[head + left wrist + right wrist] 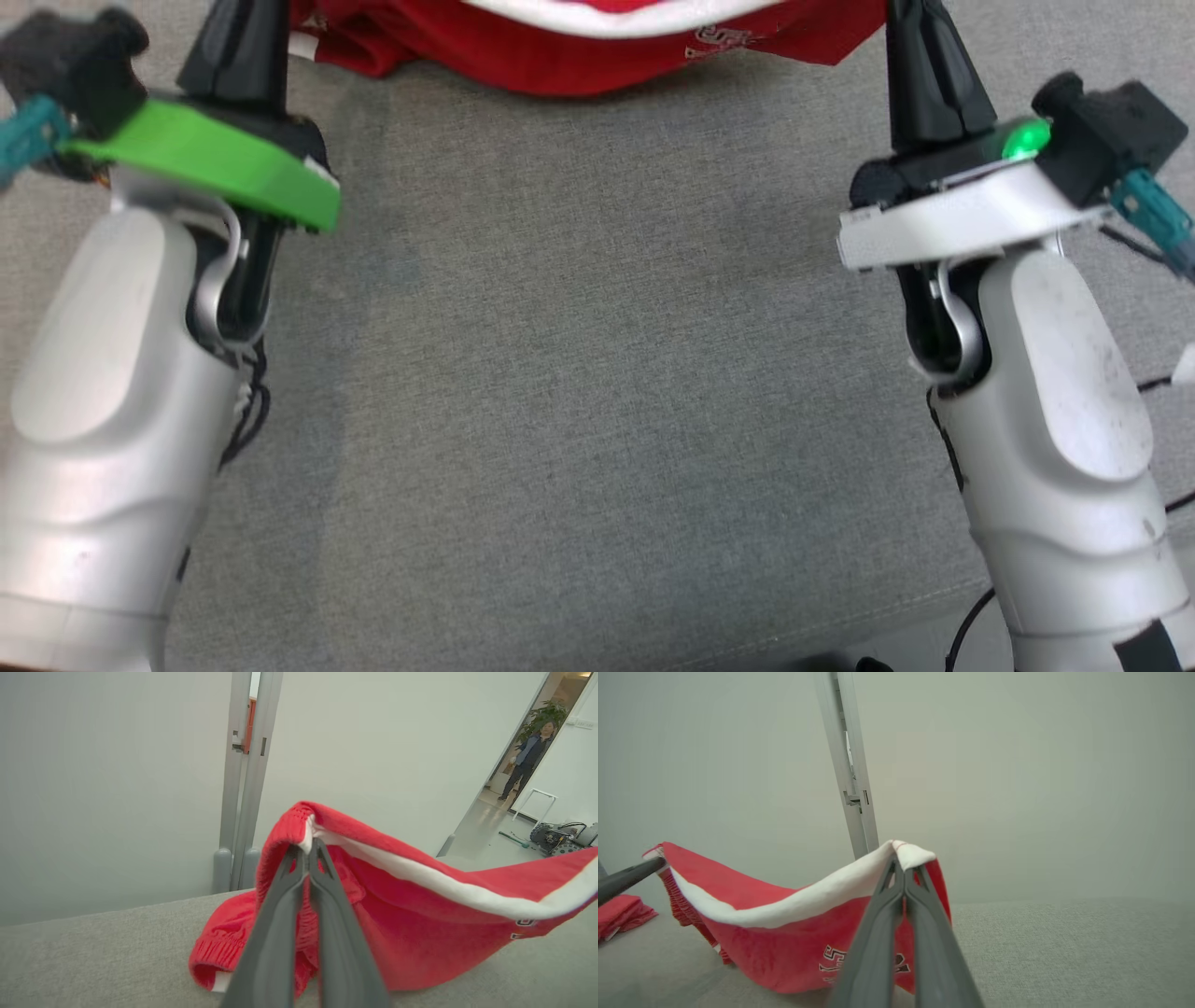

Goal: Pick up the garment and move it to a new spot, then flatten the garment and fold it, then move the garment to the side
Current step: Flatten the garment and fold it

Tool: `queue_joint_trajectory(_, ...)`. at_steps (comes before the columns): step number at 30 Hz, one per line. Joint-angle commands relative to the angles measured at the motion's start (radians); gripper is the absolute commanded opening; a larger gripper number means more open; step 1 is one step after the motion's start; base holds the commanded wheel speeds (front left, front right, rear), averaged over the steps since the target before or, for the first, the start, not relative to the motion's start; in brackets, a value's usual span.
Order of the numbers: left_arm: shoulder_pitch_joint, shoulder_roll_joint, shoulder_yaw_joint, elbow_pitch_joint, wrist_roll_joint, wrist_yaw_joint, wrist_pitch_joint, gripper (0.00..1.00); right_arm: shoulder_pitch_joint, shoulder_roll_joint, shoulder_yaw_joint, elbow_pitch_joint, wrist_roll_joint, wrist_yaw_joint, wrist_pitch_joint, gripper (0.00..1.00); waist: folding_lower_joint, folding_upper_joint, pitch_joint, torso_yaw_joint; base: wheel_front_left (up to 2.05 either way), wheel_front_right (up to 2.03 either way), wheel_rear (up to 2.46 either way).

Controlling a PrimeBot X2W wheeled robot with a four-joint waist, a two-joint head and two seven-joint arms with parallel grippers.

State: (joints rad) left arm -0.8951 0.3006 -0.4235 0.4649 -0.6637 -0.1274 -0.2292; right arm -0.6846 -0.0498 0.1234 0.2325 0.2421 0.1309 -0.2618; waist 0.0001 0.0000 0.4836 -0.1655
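We have the red garment (597,42) pinched at both ends: the left gripper (308,848) is closed on its ribbed elastic end, and the right gripper (904,862) is closed on a white-trimmed corner. It hangs between them like a hammock, white band (798,903) uppermost and sagging in the middle. Its long axis therefore runs side to side, roughly parallel with the far edge of the grey cushioned surface (597,392). Loose cloth at the left end rests on that surface near the far edge; whether the sagging middle touches it we cannot tell. From the head view the garment lies straight ahead of both grippers, toward the far edge. Neither arm is nearer, since each holds its own end (the printed lettering (831,959) sits toward the right gripper's end). The wide bare stretch of the surface lies toward the near edge. We judge the coming move to be bringing both ends over that stretch and lowering them evenly, axis kept crosswise, so the cloth lands flat
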Motion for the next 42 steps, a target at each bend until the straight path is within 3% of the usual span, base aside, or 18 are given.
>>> queue_joint_trajectory(1,0.047,0.009,-0.001,-0.029,-0.013,-0.003,-0.011,0.00,0.041,-0.001,-0.006,-0.032,-0.004,0.000,-0.004,0.00,-0.0001,0.0000,-0.028,0.014,0.00,0.00,0.00)
queue_joint_trajectory(9,0.368,0.010,-0.013,-0.243,-0.063,0.005,-0.031,0.00,0.306,-0.025,-0.032,-0.187,0.011,0.000,-0.004,0.00,-0.0001,0.0000,-0.171,0.031,0.00,0.00,0.00)
queue_joint_trajectory(18,0.717,0.022,-0.035,-0.478,-0.093,0.088,-0.024,0.00,0.631,-0.028,-0.104,-0.336,-0.010,0.000,-0.004,0.00,-0.0001,0.0000,-0.378,0.053,0.00,0.00,0.00)
queue_joint_trajectory(27,0.892,0.059,-0.062,-0.659,-0.105,0.170,0.041,0.00,0.824,-0.012,-0.155,-0.500,-0.029,0.000,0.055,0.00,-0.0001,0.0000,-0.426,0.080,0.00,0.00,0.00)
queue_joint_trajectory(34,0.910,0.025,-0.109,-0.596,-0.141,0.194,0.113,0.00,0.777,-0.016,-0.187,-0.416,-0.032,0.000,0.076,0.00,-0.0001,0.0000,-0.381,0.117,0.00,0.00,0.00)
queue_joint_trajectory(42,0.792,-0.062,-0.103,-0.422,-0.202,0.180,0.140,0.00,0.555,-0.105,-0.150,-0.184,-0.020,0.000,0.096,0.00,-0.0001,0.0000,-0.295,0.181,0.00,0.00,0.00)
